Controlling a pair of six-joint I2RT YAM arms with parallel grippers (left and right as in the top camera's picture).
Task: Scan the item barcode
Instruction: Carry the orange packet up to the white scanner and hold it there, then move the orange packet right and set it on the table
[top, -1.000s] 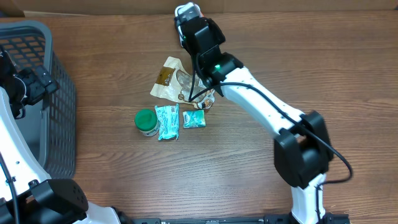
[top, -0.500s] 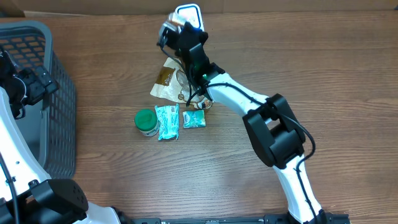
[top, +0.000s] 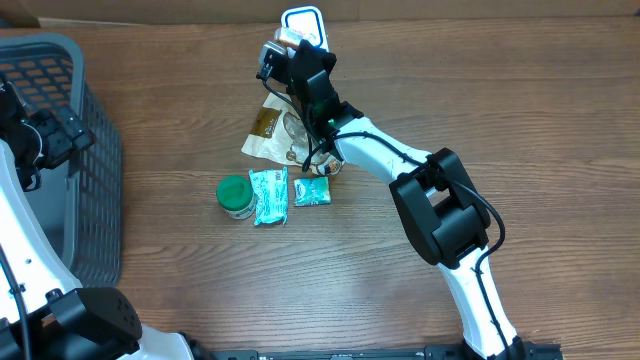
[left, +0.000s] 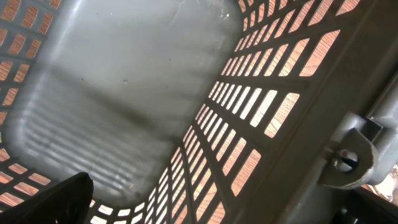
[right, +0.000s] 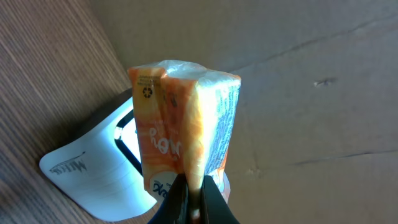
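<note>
Since 1 second back the right arm has swung its elbow inward, and the orange packet now sits just beside the white scanner at the bench's far edge. Right tool is pinched tight on just the packet's end seam, while the left tool hangs wide open over the grey basket, holding nothing. My worry: that thin seam grip lets the packet swivel or slip, and I can't spot a barcode, so it might face away from the window.
</note>
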